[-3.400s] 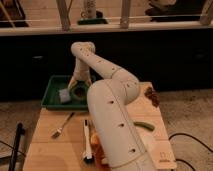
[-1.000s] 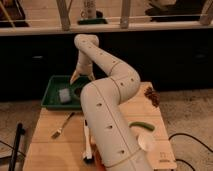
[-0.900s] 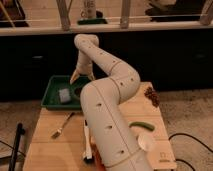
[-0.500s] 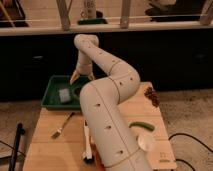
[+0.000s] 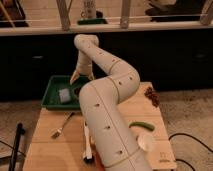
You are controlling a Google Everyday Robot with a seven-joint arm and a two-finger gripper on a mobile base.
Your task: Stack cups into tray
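Note:
The green tray (image 5: 50,102) sits at the table's back left corner. A pale grey block (image 5: 64,95) lies inside it. My white arm rises from the bottom of the camera view, bends at the top and comes down over the tray's right part. My gripper (image 5: 75,78) hangs at the arm's end, just above the tray's back right area. The olive-green cup shows only in part; the arm covers the tray's right side.
A fork (image 5: 62,125) lies on the wooden table (image 5: 45,150) in front of the tray. A green vegetable (image 5: 138,126) and a white piece (image 5: 146,142) lie at the right. A dark red cluster (image 5: 151,95) sits at the right edge. A black-and-white utensil (image 5: 88,145) lies beside the arm.
Since the earliest frame the arm's bend has risen and the gripper has lifted a little over the tray. Over the last second nothing has visibly moved.

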